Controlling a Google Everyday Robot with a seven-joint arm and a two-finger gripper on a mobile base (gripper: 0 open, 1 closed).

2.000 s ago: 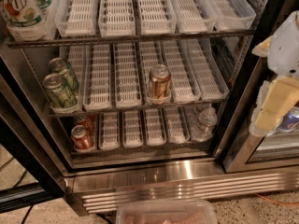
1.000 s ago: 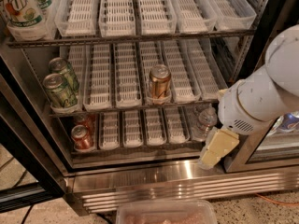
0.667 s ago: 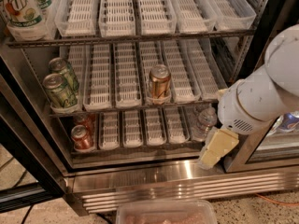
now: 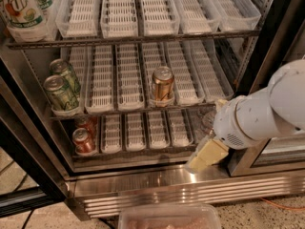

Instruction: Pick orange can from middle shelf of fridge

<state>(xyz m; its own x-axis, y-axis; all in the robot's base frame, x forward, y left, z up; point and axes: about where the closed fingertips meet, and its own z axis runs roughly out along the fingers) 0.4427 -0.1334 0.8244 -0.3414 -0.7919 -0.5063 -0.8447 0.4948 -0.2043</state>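
Large dark-framed display fridge (image 4: 157, 187) stood on a ribbed stainless base, speckled floor (image 4: 269, 217) at 5 o'clock. Middle dark wire shelf (image 4: 143, 110) carried six long white slotted trays. Counted one copper-orange metal can (image 4: 163, 84), upright in the fourth tray from the left, near its front. Two green cans (image 4: 61, 93) at 9 o'clock, two red cans (image 4: 85, 141) at 8 o'clock. My cream gripper (image 4: 206, 156) hung at 4 o'clock, outside the shelves, apart from the can. It was wide open.
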